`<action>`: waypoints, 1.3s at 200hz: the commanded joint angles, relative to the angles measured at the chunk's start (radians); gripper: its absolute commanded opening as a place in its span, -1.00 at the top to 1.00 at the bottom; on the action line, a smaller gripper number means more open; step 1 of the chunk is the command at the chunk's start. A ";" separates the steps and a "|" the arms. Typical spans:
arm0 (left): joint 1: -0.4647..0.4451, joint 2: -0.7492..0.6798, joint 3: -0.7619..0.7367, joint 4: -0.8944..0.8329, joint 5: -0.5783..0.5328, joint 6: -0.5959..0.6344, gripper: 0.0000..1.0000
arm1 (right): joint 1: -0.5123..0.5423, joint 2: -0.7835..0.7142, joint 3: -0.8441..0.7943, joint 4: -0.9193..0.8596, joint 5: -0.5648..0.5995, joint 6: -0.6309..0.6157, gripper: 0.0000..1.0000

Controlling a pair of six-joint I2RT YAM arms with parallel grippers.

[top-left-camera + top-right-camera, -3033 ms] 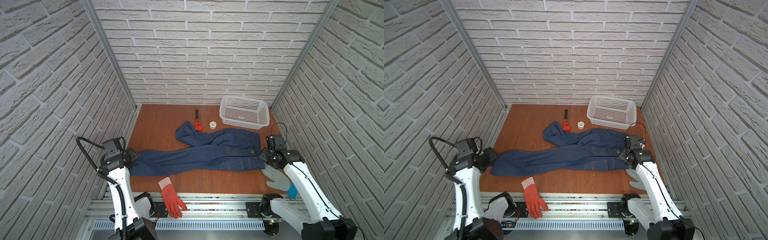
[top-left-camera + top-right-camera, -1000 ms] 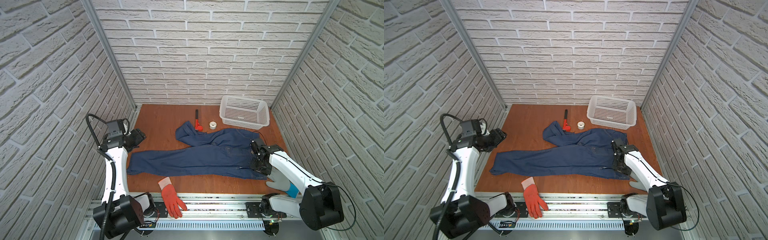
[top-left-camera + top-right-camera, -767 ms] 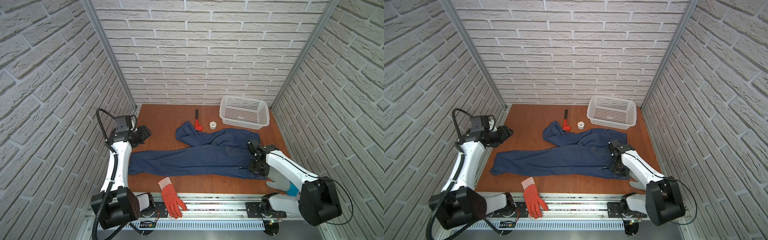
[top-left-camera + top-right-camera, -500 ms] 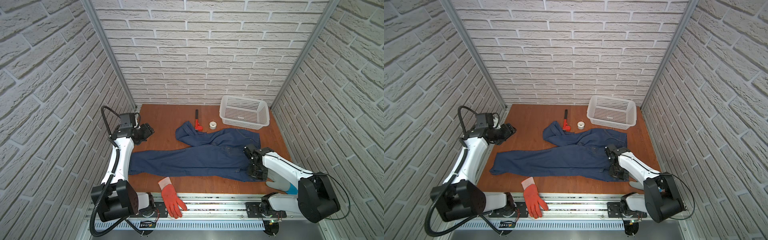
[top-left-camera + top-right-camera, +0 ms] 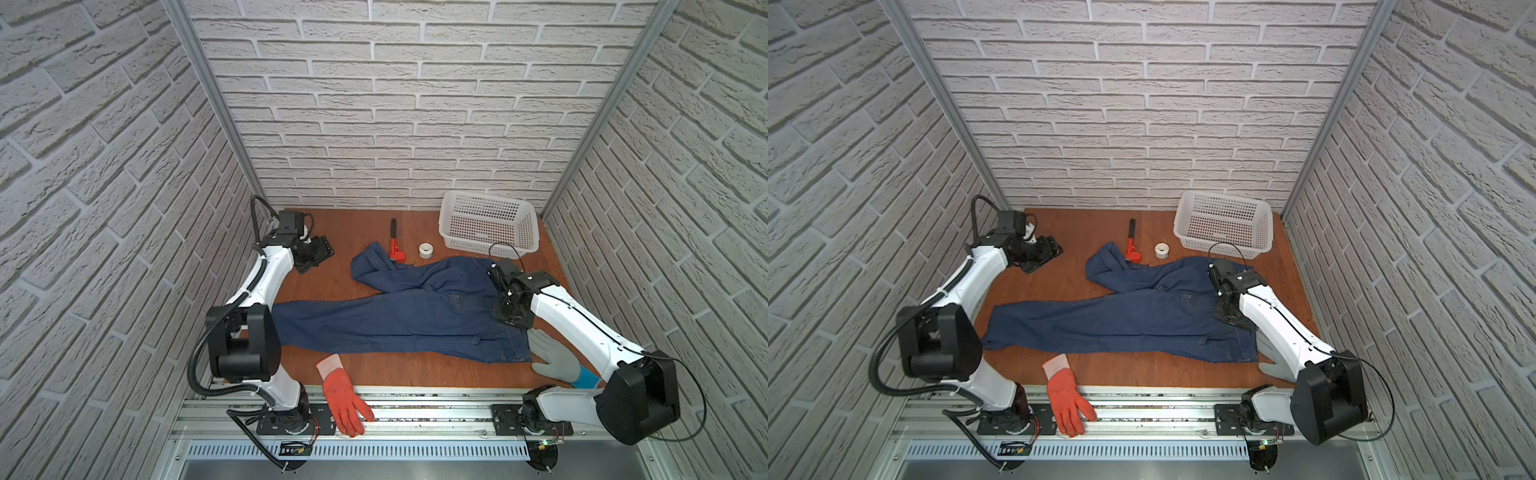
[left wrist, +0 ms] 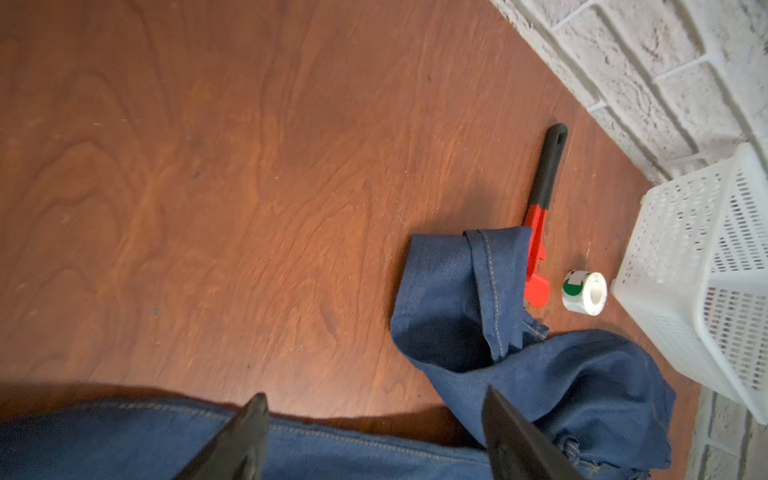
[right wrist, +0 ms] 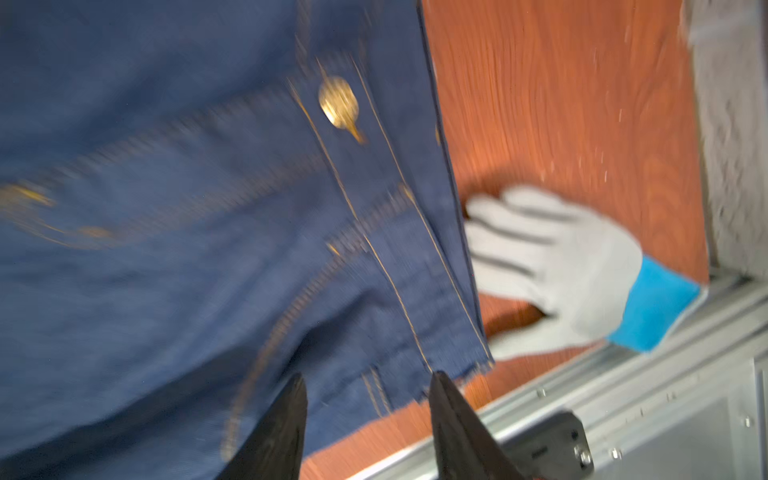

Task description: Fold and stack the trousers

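- Hovering with the left gripper (image 5: 316,257) over the bare wooden table (image 5: 353,232), jaws standing wide apart, gripping nothing.
- Showing ahead of that gripper (image 6: 374,432), in the left wrist view, the folded-back leg of the trousers (image 6: 453,316), with the long straight leg lying behind its fingertips.
- Lying just past that folded leg: a red wrench (image 6: 538,253) right against the denim, then a tape roll (image 6: 584,291), then a white basket (image 6: 685,266).
- Pointing the right gripper (image 5: 510,318) down over the waist end of the trousers (image 5: 395,320), jaws parted, pinching no cloth as far as the blurred right wrist view is showing.
- Showing beyond its fingertips (image 7: 453,415) the waistband, brass button and tan stitching, with a grey glove (image 7: 561,257) lying just beside the waist edge.
- Lying spread out but for one folded-back leg between the two grippers, trousers flat on the table.
- Lying well apart from both grippers, an orange glove (image 5: 345,399).
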 commanded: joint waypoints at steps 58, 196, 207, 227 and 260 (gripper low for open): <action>-0.147 0.400 0.282 0.085 0.055 0.010 -0.55 | -0.051 0.255 0.204 0.196 -0.046 -0.080 -0.02; -0.149 0.370 0.226 0.161 0.066 0.003 1.00 | -0.168 0.414 0.144 0.399 -0.154 -0.106 0.02; -0.146 0.289 0.208 0.174 0.052 0.000 1.00 | -0.177 0.429 0.136 0.416 -0.156 -0.110 0.03; -0.138 0.134 0.198 0.166 0.011 0.005 1.00 | -0.183 0.447 0.115 0.441 -0.158 -0.123 0.06; -0.106 -0.057 0.230 0.070 -0.061 0.029 1.00 | -0.198 0.459 0.078 0.450 -0.135 -0.146 0.09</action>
